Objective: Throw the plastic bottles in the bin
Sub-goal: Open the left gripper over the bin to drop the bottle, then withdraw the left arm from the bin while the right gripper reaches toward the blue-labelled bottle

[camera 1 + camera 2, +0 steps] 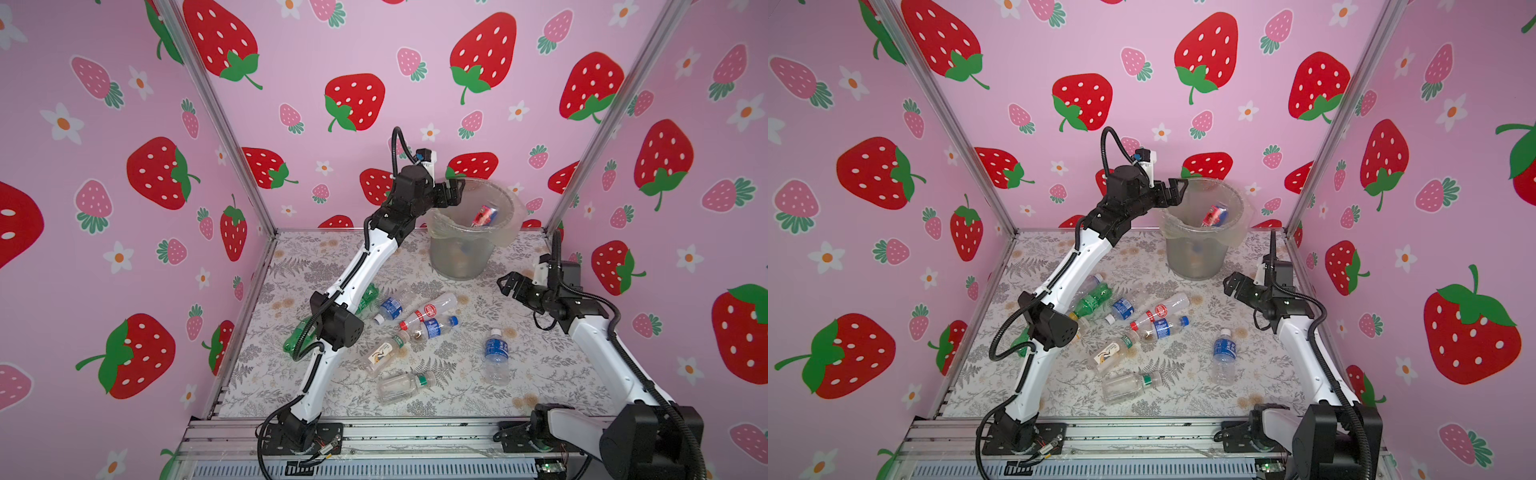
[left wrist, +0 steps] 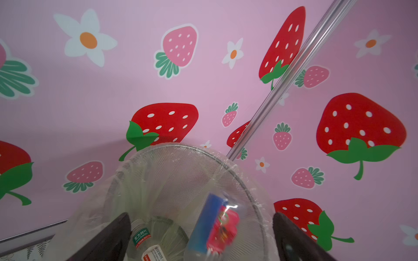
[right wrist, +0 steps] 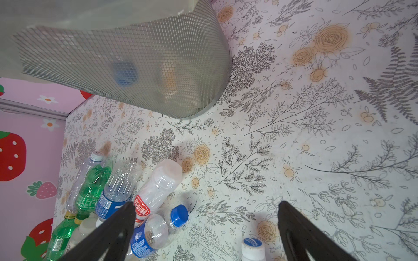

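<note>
Left gripper [image 1: 457, 191]: at the left rim of the bin [image 1: 461, 257], jaws spread wide, holding nothing.
Red-blue bottle [image 1: 484, 216]: inside the bin, tilted, near the top. It is blurred in the left wrist view and touches neither finger.
Bin: upright at the back of the table [image 1: 540, 365], right of centre. The left wrist view shows 2 more bottles at its bottom, 1 with a green label [image 2: 141, 235].
Right gripper [image 1: 503, 284]: low over the table, right of the bin and apart from it, jaws wide open, empty.
Cluster [image 1: 432, 311]: 3 bottles with blue or red labels lie touching mid-table.
Green bottles [image 1: 1092, 301]: 2, partly hidden by the left arm.
Blue-label bottle [image 1: 496, 353]: lies alone, nearer the right arm.
Green-cap bottles [image 1: 405, 384]: 2 lie near the front.
</note>
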You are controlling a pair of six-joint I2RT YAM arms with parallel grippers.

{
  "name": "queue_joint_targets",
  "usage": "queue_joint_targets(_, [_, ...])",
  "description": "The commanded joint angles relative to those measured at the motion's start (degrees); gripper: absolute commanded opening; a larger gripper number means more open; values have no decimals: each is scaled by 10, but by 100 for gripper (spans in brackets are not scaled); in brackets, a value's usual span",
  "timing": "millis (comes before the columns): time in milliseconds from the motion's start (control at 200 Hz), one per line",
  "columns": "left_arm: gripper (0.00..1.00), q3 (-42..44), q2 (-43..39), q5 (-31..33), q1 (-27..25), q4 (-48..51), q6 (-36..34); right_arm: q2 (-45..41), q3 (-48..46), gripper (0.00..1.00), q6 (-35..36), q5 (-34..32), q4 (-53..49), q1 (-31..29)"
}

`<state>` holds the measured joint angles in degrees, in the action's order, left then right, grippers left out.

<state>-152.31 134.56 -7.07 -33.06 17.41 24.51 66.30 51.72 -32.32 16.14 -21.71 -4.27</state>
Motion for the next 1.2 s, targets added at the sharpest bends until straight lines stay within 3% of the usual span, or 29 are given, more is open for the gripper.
queue_joint_targets(0, [99, 4, -84, -5, -13, -69, -3, -20, 27, 99, 14, -10, -15, 4])
queue_joint_targets(135, [99, 19, -133, -19, -19, -44, -21, -22, 33, 99, 10, -6, -24, 3])
queue_joint_targets(335, [99, 125, -227, 3, -20, -14, -44, -35, 35, 99, 3, 4, -34, 3])
queue_joint_targets(625, [99, 359, -377, 32, -19, -3, -84, -43, 37, 99, 0, 3, -55, 4])
queue_joint_targets(890, [99, 497, -481, 55, -11, 29, -90, -1, 62, 99, 31, -2, -107, 3])
queue_joint_targets(1196, [99, 615, -564, 54, 18, 47, -53, -2, 25, 99, 0, -21, -82, 3])
